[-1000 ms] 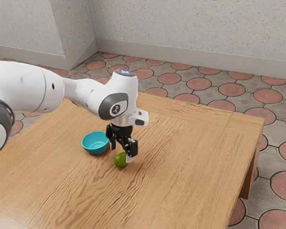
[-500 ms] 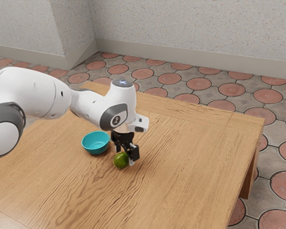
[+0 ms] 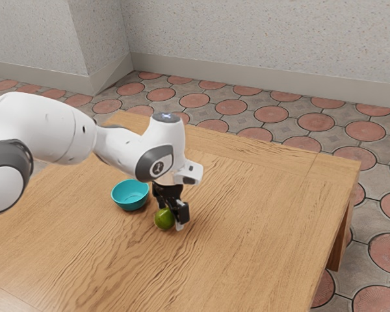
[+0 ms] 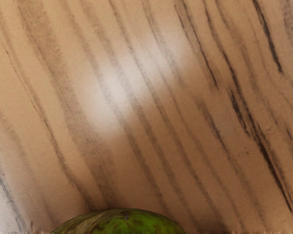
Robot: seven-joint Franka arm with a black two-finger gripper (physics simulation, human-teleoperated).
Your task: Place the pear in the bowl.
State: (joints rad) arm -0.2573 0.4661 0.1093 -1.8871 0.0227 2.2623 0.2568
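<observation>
While the wooden bench (image 3: pixel 260 221) spreads below, 1 white arm (image 3: pixel 42 127) lowers its gripper (image 3: pixel 171 217) at the pear; how far open it is, or whether it grips anything, I cannot tell. 1 teal bowl (image 3: pixel 130 203) stands near 1 green pear (image 3: pixel 163 220), which sits outside it.

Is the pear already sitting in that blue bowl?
No, the pear is outside the bowl, which stands empty next to it on the table.
</observation>
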